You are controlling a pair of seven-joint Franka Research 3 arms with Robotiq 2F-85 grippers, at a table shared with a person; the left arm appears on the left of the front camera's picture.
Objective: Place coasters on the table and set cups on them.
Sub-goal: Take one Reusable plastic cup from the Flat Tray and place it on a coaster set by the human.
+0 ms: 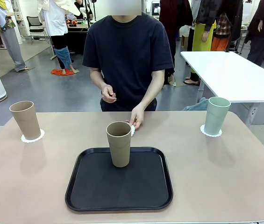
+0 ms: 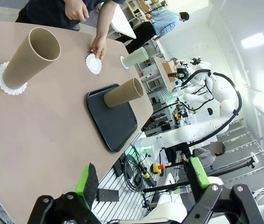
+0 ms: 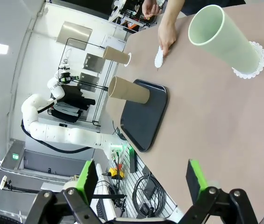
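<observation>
The third coaster [image 2: 93, 63] was being pressed onto the table [image 1: 244, 158] by the person's hand [image 1: 136, 120], just beyond the black tray [image 1: 89, 186], on which the last tan cup [image 1: 119, 143] stood upright. The other tan cup [image 1: 25, 120] was seated on the left coaster [image 1: 32, 137] and the mint cup [image 1: 216, 115] on the right coaster [image 1: 210, 133]. The left gripper [image 2: 141, 177] and the right gripper [image 3: 139, 176] were held wide open and empty. The last tan cup would best be taken mid-body once the hand was clear, lifted over the tray's rim, and lowered centred so the paper was not shifted.
</observation>
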